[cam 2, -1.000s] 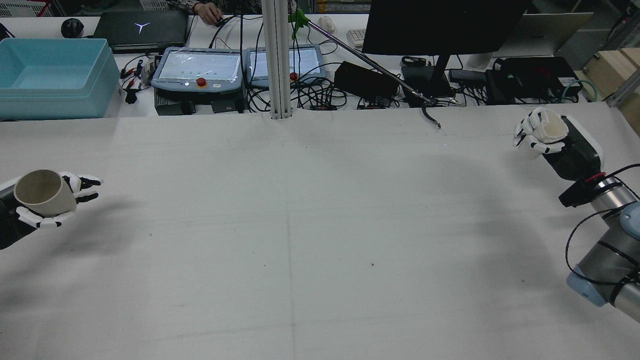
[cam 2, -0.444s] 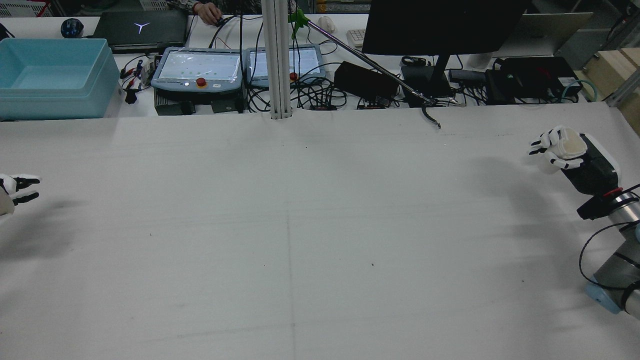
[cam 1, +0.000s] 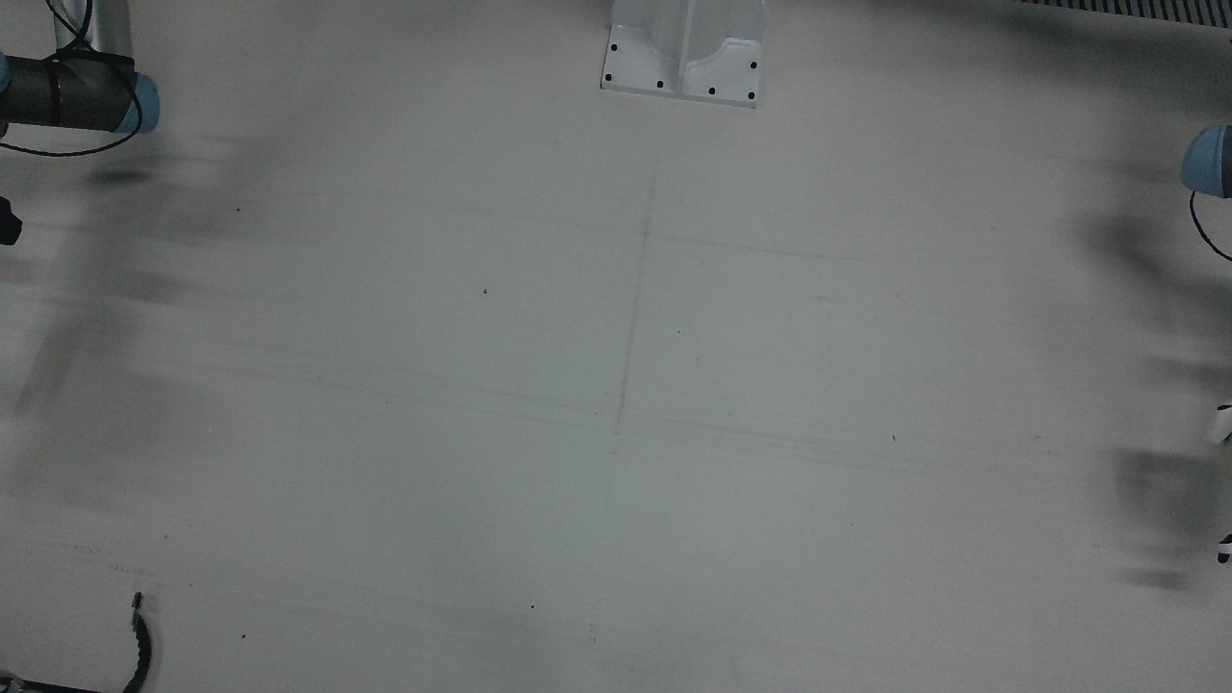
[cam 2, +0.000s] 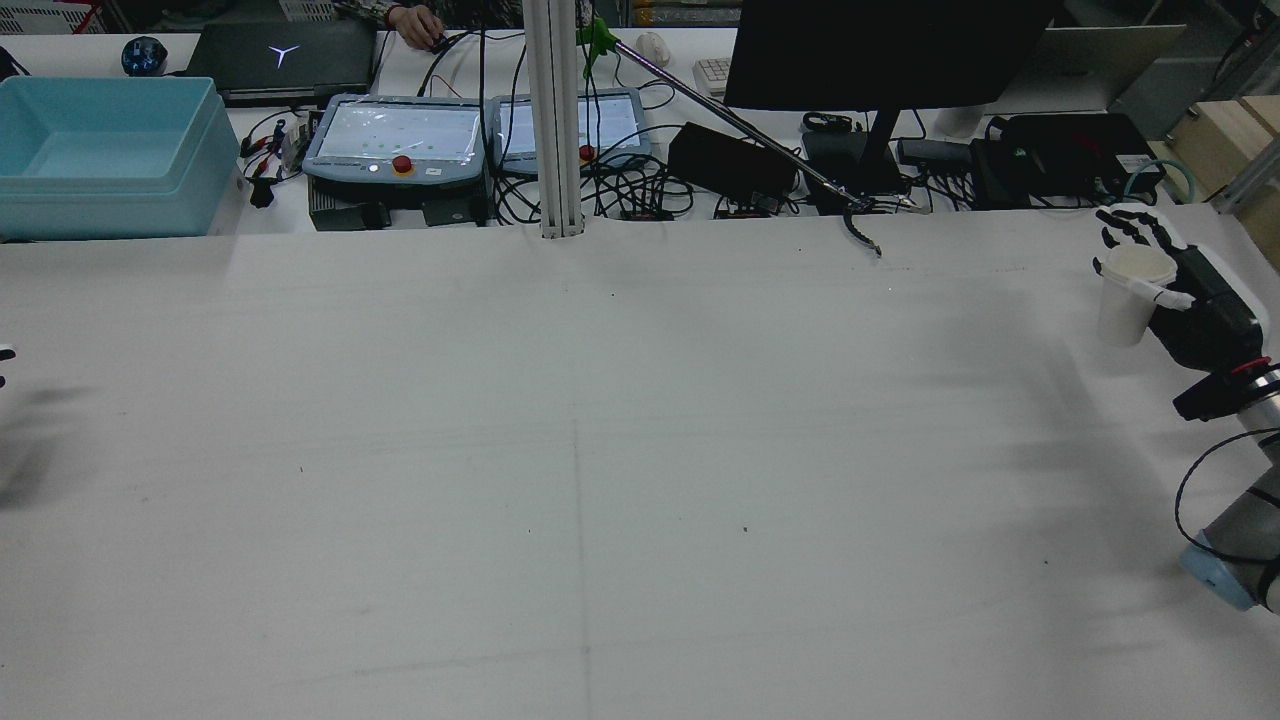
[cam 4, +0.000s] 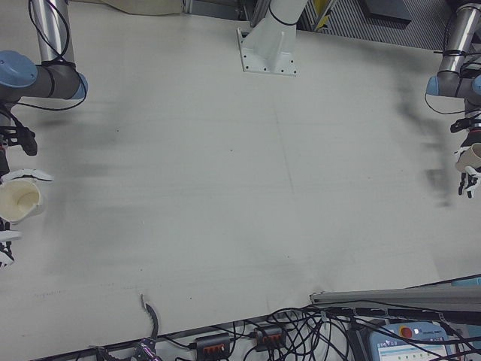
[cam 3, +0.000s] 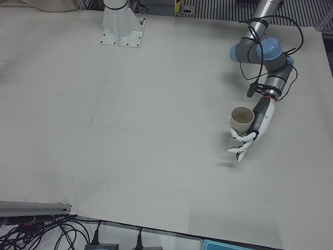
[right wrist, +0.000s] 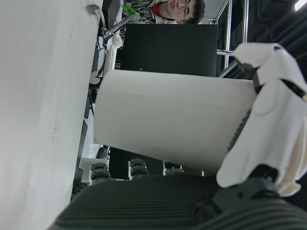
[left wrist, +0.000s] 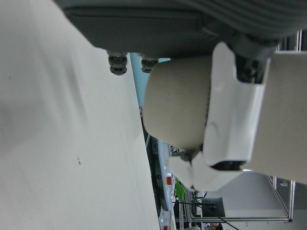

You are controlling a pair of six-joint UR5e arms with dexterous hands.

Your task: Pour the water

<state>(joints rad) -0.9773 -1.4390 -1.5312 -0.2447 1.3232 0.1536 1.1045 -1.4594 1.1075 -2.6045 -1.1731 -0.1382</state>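
My left hand [cam 3: 251, 134] is shut on a beige cup [cam 3: 242, 119], held mouth-up just above the table at its far left side. The left hand view shows the cup [left wrist: 177, 103] with fingers [left wrist: 232, 96] wrapped over it. In the rear view only a fingertip of that hand [cam 2: 4, 353] shows at the left edge. My right hand [cam 2: 1185, 290] is shut on a white cup [cam 2: 1128, 290], upright at the table's far right near the back edge. That cup also shows in the right-front view [cam 4: 18, 201] and the right hand view [right wrist: 172, 124].
The white table [cam 2: 600, 450] lies between the hands. Behind its back edge stand a teal bin [cam 2: 110, 150], two teach pendants [cam 2: 400, 140], cables and a monitor [cam 2: 880, 50]. A black hooked reaching tool [cam 2: 860, 232] rests over the back edge. A post base [cam 1: 683, 58] sits at the robot's side.
Both arms have swung outward. The left hand with the beige cup has slid almost out of the rear view. The right hand has moved right and turned the white cup upright.
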